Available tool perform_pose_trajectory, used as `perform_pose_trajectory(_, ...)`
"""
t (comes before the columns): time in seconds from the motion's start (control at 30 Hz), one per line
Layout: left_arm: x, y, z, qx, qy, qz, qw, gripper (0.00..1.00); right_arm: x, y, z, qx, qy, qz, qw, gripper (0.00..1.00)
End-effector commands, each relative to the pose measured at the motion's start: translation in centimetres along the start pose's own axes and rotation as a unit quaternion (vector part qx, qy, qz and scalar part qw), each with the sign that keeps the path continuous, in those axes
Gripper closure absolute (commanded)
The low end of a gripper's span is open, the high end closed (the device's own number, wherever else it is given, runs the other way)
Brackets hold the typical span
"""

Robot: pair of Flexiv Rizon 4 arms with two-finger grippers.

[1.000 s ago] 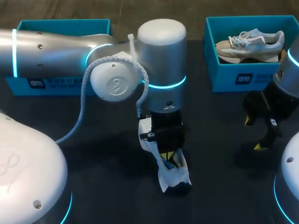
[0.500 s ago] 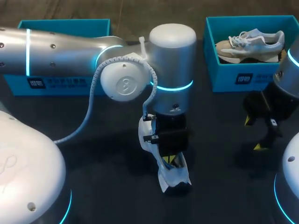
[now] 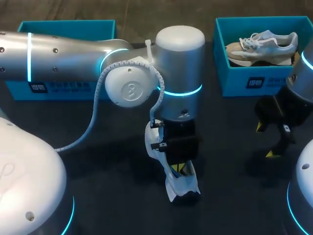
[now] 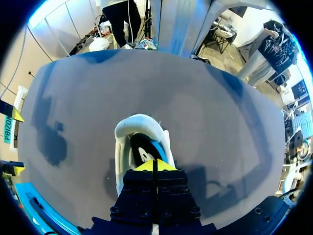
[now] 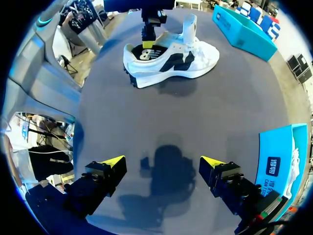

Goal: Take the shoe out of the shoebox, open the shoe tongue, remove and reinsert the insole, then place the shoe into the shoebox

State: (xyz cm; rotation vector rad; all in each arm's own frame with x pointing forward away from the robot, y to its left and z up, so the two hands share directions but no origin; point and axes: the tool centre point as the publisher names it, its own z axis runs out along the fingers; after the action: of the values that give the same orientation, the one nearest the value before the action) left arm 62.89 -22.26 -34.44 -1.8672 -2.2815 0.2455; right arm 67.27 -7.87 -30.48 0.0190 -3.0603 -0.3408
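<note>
Sneaker [image 3: 177,188] sits upright on the table [image 3: 117,166]. Left gripper [image 4: 153,165] is pinched narrow in its collar, over the insole [image 4: 143,149]. Right gripper [image 5: 163,161] gapes wide, well apart. I'd grab the insole's heel edge and peel slowly.

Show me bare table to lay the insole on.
Bare table lies between the shoe and the right gripper, and left of the shoe, in front of the left box. Crowded: the shoe's opening, where the left gripper sits, and the right box, holding another shoe.

dark table [image 3: 230,147] | white shoe [image 3: 179,189] mid-front | teal left shoebox [image 3: 63,87] and right shoebox [image 3: 254,81] at back
</note>
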Motion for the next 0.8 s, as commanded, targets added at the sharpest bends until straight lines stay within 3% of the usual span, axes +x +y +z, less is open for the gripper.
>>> perform_pose_trajectory(0.03,0.8,-0.3,-0.7,-0.003,-0.004,0.001,1.000,1.00,0.1,0.0,0.1,0.001,-0.001,0.001,1.000,0.00)
perform_pose_trajectory(0.33,1.2,-0.5,-0.9,-0.003,0.000,0.006,1.000,1.00,0.1,0.0,0.1,0.001,-0.001,0.001,1.000,0.00)
perform_pose_trajectory(0.8,0.7,-0.3,1.0,0.001,0.013,0.005,1.000,1.00,0.1,0.0,0.1,0.001,-0.001,0.001,1.000,0.00)
